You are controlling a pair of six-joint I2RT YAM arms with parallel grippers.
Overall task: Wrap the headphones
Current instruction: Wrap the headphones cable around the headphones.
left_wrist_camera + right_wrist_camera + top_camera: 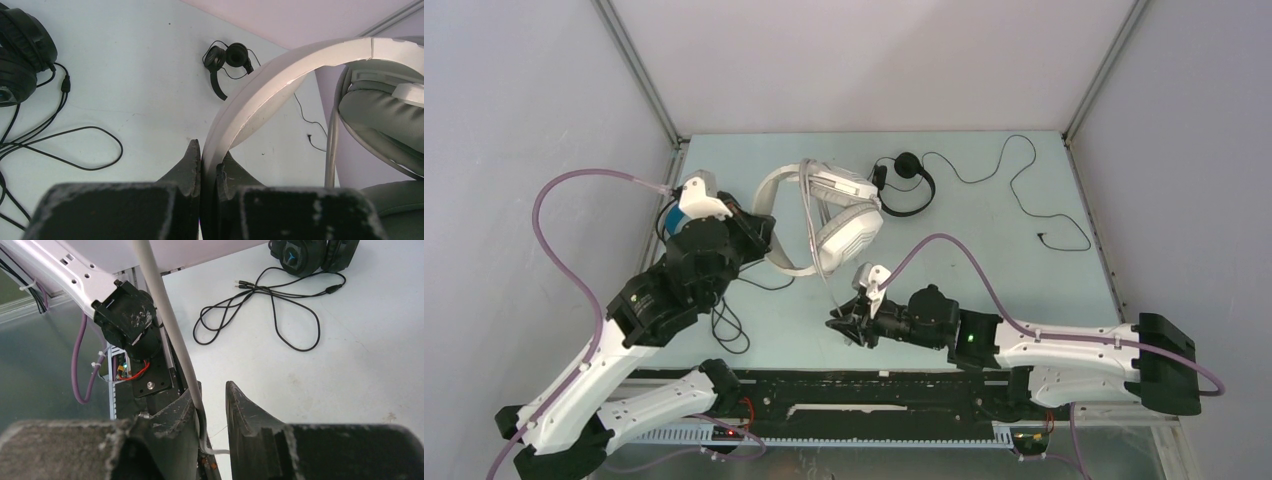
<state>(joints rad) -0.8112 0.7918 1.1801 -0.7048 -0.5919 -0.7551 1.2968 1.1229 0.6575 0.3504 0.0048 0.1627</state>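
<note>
The large white headphones (824, 215) hang above mid-table, and my left gripper (209, 150) is shut on their white headband (280, 82). Their grey cable (170, 320) runs down to my right gripper (212, 390). That gripper's jaws stand apart, with the cable resting against the left finger, not pinched. In the top view the right gripper (849, 322) sits just in front of the white headset. The small black on-ear headphones (904, 185) lie behind it. The bulky black over-ear headphones (312, 252) sit at the left, mostly hidden under my left arm in the top view.
Loose black cable loops (729, 325) lie near the table's front left. The small headset's thin cable (1034, 200) trails across the back right. Enclosure walls ring the table (1024, 270), and the left arm's base (130, 322) stands at the table's front left.
</note>
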